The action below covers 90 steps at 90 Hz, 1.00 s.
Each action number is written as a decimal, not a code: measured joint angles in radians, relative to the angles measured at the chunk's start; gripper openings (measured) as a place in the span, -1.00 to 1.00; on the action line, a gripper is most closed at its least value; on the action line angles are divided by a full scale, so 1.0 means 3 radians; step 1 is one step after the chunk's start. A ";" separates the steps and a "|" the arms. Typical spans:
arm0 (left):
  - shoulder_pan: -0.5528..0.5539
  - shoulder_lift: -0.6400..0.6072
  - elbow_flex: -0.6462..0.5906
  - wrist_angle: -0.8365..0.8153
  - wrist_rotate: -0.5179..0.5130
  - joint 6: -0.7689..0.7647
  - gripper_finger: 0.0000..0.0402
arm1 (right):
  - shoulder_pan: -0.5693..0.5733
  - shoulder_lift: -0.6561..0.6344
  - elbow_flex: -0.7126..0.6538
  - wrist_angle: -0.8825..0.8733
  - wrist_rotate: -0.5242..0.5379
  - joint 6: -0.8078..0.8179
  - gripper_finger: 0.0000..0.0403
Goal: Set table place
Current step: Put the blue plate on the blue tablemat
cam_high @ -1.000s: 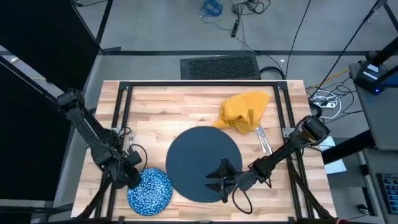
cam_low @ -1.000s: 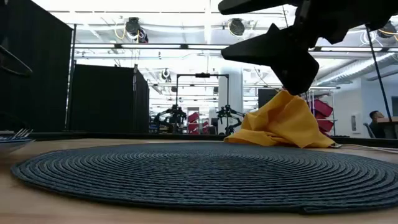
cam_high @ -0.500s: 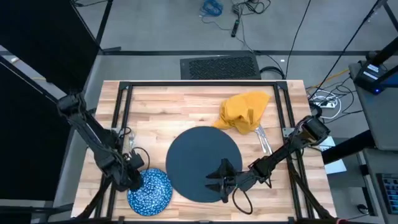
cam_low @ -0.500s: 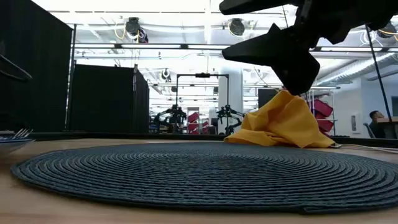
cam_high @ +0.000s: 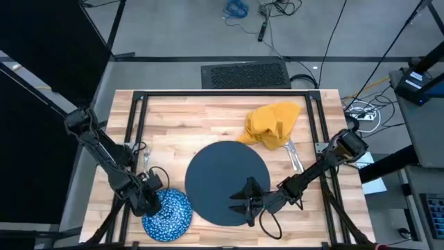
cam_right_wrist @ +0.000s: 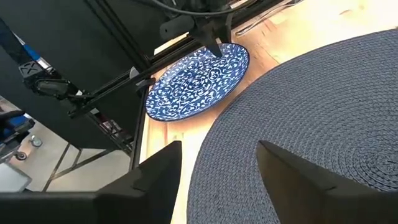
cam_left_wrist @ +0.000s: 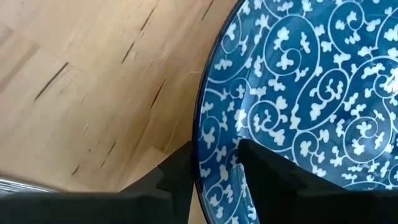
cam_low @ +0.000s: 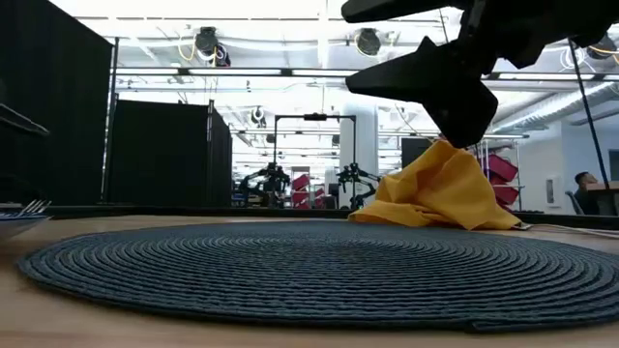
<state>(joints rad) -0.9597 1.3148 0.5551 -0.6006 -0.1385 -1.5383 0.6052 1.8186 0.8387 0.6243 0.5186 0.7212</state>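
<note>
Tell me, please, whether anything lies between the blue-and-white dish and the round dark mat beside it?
Nothing visible does: only bare table separates the dish from the mat. The left tool straddles the dish's rim; the right tool hovers, open, over the mat's near edge.

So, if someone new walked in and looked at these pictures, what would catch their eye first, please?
Probably the big dark woven round mat in the middle of the table, with the crumpled yellow napkin just beyond it on the right. Next, the blue-and-white patterned plate at the table's near left corner, where the left gripper has its fingers astride the rim, while the right gripper hovers open over the mat.
</note>
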 joint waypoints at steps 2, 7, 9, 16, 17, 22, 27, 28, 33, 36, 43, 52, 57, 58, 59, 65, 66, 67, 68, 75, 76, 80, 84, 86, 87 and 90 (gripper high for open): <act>0.0006 -0.0006 -0.0001 -0.0004 0.0001 0.0000 -0.57 | 0.0000 -0.0001 0.0000 0.0000 0.0000 -0.0001 0.00; 0.0026 -0.0023 -0.0001 -0.0016 0.0001 0.0004 -0.68 | 0.0000 -0.0001 0.0000 0.0000 0.0004 0.0000 0.00; 0.0039 -0.0029 -0.0002 -0.0017 0.0001 0.0017 -0.73 | 0.0000 -0.0001 0.0000 0.0000 0.0008 -0.0001 0.00; 0.0079 -0.0049 -0.0002 -0.0008 -0.0001 0.0103 -0.90 | 0.0000 -0.0001 0.0000 0.0000 0.0009 0.0000 0.00; 0.0088 -0.0053 -0.0002 -0.0009 -0.0002 0.0112 -0.91 | 0.0000 -0.0001 0.0000 0.0000 0.0009 -0.0001 0.00; 0.0113 -0.0080 0.0000 -0.0041 -0.0015 0.0146 -0.95 | 0.0000 -0.0001 0.0000 -0.0001 0.0009 -0.0001 0.00; 0.0142 -0.0122 0.0000 -0.0076 -0.0034 0.0181 -0.96 | 0.0000 -0.0001 0.0000 0.0000 0.0009 -0.0001 0.00; 0.0145 -0.0128 0.0000 -0.0083 -0.0040 0.0184 -0.96 | 0.0000 -0.0001 0.0000 0.0000 0.0009 0.0000 0.00; 0.0180 -0.0164 -0.0002 -0.0127 -0.0100 0.0205 -0.99 | 0.0000 -0.0001 0.0000 0.0000 0.0009 0.0000 0.00; 0.0207 -0.0187 -0.0006 -0.0155 -0.0148 0.0218 -0.99 | 0.0001 -0.0001 0.0000 -0.0001 0.0008 -0.0001 0.00; 0.0270 -0.0248 -0.0015 -0.0181 -0.0228 0.0276 -1.00 | 0.0001 -0.0001 0.0000 -0.0001 0.0008 0.0000 0.00; 0.0358 -0.0321 -0.0021 -0.0216 -0.0358 0.0332 -0.99 | 0.0001 -0.0001 0.0000 -0.0002 0.0011 -0.0001 0.00; 0.0417 -0.0352 -0.0021 -0.0254 -0.0418 0.0366 -0.99 | 0.0001 -0.0001 0.0000 -0.0002 0.0012 0.0000 0.00; 0.0430 -0.0355 -0.0021 -0.0264 -0.0431 0.0366 -0.99 | 0.0001 -0.0001 0.0000 -0.0003 0.0013 0.0000 0.00; 0.0446 -0.0359 -0.0021 -0.0278 -0.0444 0.0370 -0.99 | 0.0001 -0.0001 0.0000 -0.0003 0.0013 0.0000 0.00; 0.0538 -0.0364 -0.0021 -0.0383 -0.0511 0.0427 -0.99 | 0.0001 -0.0001 0.0000 -0.0003 0.0014 -0.0001 0.00; 0.0553 -0.0365 -0.0021 -0.0397 -0.0519 0.0451 -0.99 | 0.0000 -0.0001 0.0000 -0.0003 0.0014 -0.0001 0.00; 0.0567 -0.0365 -0.0021 -0.0406 -0.0526 0.0463 -0.99 | 0.0001 -0.0001 0.0000 -0.0003 0.0014 -0.0001 0.00; 0.0581 -0.0365 -0.0021 -0.0413 -0.0532 0.0473 -0.99 | 0.0001 -0.0001 0.0000 -0.0003 0.0014 -0.0001 0.00; 0.0674 -0.0366 -0.0021 -0.0412 -0.0566 0.0585 -0.99 | 0.0001 -0.0001 0.0000 -0.0003 0.0015 0.0000 0.00; 0.0686 -0.0367 -0.0021 -0.0408 -0.0569 0.0609 -0.99 | 0.0001 -0.0001 0.0000 -0.0003 0.0015 0.0000 0.00; 0.0737 -0.0368 -0.0021 -0.0381 -0.0581 0.0677 -0.99 | 0.0001 -0.0001 0.0000 -0.0003 0.0015 0.0000 0.00; 0.0790 -0.0368 -0.0021 -0.0333 -0.0601 0.0738 -0.99 | 0.0001 -0.0001 0.0000 -0.0003 0.0015 -0.0001 0.00; 0.0817 -0.0368 -0.0021 -0.0304 -0.0613 0.0784 -0.99 | 0.0001 -0.0001 0.0000 -0.0003 0.0015 -0.0001 0.00; 0.0830 -0.0369 -0.0020 -0.0288 -0.0616 0.0808 -0.99 | -0.0001 -0.0001 0.0000 -0.0004 0.0015 -0.0001 0.00; 0.0867 -0.0370 -0.0019 -0.0242 -0.0620 0.0868 -0.99 | -0.0005 -0.0001 0.0000 -0.0006 0.0014 -0.0001 0.00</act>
<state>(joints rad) -0.6998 1.2037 0.5495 -0.6732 -0.3245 -1.2780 0.6037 1.8183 0.8387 0.6224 0.5228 0.7208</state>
